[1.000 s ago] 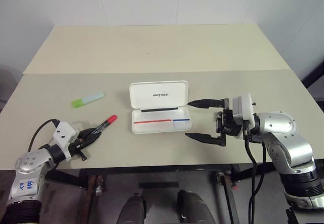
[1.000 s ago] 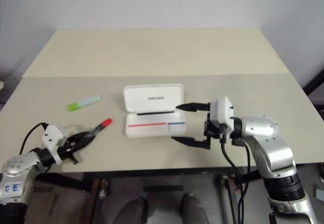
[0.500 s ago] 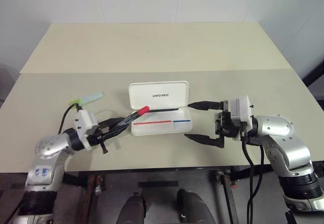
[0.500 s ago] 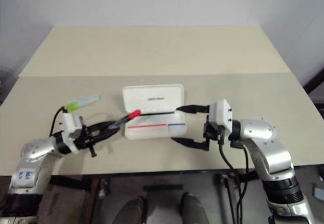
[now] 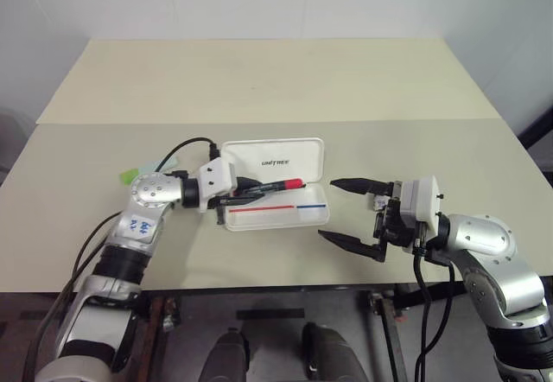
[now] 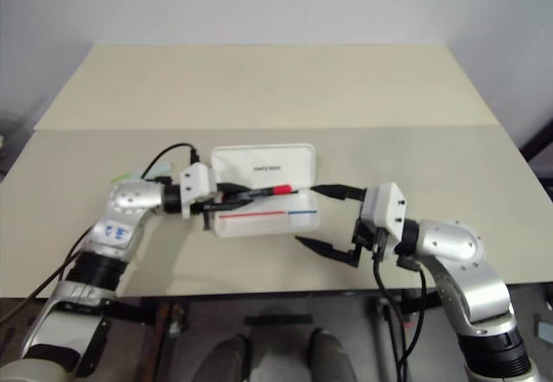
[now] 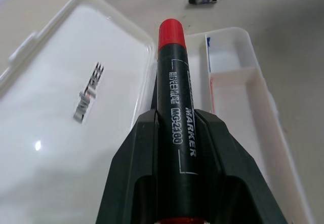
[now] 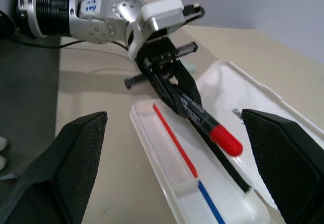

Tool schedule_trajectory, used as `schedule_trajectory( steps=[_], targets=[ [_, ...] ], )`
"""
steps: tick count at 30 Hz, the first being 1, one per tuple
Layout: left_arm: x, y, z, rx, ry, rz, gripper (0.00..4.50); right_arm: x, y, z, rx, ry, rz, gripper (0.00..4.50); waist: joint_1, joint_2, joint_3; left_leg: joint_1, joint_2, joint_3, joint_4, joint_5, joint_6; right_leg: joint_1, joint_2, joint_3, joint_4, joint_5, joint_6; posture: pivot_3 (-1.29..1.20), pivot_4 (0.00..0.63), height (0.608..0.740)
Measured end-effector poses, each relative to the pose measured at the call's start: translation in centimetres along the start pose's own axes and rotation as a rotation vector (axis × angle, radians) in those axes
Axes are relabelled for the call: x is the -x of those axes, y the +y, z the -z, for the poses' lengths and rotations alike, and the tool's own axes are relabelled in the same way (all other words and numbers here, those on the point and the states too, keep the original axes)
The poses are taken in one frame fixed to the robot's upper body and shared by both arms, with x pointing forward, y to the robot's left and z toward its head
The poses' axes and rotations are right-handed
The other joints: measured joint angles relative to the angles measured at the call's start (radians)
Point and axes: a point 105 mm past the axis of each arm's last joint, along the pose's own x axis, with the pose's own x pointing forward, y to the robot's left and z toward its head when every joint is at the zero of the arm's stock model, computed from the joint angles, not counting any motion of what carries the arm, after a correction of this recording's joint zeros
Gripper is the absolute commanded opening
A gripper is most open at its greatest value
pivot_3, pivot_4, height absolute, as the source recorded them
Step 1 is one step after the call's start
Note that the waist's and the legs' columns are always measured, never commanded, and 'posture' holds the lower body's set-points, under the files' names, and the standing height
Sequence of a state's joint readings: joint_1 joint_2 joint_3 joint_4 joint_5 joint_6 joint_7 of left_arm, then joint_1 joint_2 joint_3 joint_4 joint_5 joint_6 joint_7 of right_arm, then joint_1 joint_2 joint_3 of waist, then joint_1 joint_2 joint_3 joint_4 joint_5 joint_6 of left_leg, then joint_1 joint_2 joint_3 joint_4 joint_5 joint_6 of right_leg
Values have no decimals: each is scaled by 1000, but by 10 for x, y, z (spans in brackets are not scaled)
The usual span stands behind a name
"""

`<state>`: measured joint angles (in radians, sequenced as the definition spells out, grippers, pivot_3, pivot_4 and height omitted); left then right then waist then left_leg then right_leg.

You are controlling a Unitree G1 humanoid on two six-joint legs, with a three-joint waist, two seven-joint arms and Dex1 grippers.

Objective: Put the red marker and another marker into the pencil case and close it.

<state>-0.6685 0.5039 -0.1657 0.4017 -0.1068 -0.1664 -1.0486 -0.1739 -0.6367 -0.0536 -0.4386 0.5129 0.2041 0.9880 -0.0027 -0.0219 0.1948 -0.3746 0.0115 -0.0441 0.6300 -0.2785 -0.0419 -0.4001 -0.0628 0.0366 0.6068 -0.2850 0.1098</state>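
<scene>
red marker clamped in left claw; over open pencil case

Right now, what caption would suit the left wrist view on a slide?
Left hand holding the red marker over the open pencil case.

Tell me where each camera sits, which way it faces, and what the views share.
Left and right eye views: on the head, looking forward and down over the table; both arms show.
Left wrist view: on the left wrist, looking along the left gripper over the open pencil case.
Right wrist view: on the right wrist, looking between the open right gripper fingers toward the left arm.
Shared: the red marker held above the case.
</scene>
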Motion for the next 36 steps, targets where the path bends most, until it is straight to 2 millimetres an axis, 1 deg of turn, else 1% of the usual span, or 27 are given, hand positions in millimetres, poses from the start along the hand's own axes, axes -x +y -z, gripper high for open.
schedule_trajectory(
  steps=[4,6,7,9,11,15,16,21,25,30,34,36],
  targets=[
    [-17,-2,1,2,-9,52,641,5,3,-2,3,13,50,4500,2,0,0,0,0,0,1,0,0,0,1,0,2,-1,1,0,150,740],
    [-20,-2,5,14,7,68,1397,8,4,-3,8,20,73,4500,0,0,0,0,0,0,1,0,0,0,1,1,2,-1,1,0,150,740],
    [-20,-3,7,22,13,70,1659,9,4,-3,7,22,81,4500,-1,0,0,0,0,0,1,0,0,0,1,1,2,-1,1,0,150,740],
    [-19,-3,12,41,27,68,2338,9,5,-4,8,23,92,4500,-1,0,0,1,0,0,1,0,0,0,1,1,3,-1,1,0,150,740],
    [-21,-2,11,31,26,61,2970,9,5,-5,11,24,101,4500,1,-1,0,1,0,-1,2,0,0,0,1,1,4,-1,1,0,150,740],
    [-23,-1,12,34,25,55,4392,9,4,-5,11,24,113,4500,2,-1,0,0,0,0,3,0,0,0,1,1,4,0,1,0,150,740],
    [-23,-1,12,35,23,55,4450,9,4,-5,12,23,113,4500,2,-1,0,0,0,0,3,0,0,0,1,1,4,0,1,0,150,740],
    [-24,-5,5,34,-14,59,4450,7,2,-9,29,12,103,4500,1,-1,0,0,0,0,3,0,0,0,1,1,4,0,1,0,150,740],
    [-23,-8,2,24,-31,58,4450,5,2,-9,27,10,89,4500,1,-1,0,1,0,0,3,0,0,0,1,1,5,0,1,0,150,740],
    [-14,-18,-9,49,-127,34,4450,2,0,-7,20,9,73,4500,0,-1,0,1,1,-1,3,0,0,0,1,2,5,-1,1,0,150,740],
    [3,-19,-21,54,-197,-9,4450,-2,2,-5,5,1,45,4500,1,-1,0,1,1,-1,3,0,0,0,1,2,6,-1,1,0,150,740],
    [13,-23,-23,57,-207,-27,4450,-3,2,-3,-4,-5,38,4500,-2,-1,0,2,1,0,2,0,0,0,1,3,6,-1,1,0,150,740]
  ],
)
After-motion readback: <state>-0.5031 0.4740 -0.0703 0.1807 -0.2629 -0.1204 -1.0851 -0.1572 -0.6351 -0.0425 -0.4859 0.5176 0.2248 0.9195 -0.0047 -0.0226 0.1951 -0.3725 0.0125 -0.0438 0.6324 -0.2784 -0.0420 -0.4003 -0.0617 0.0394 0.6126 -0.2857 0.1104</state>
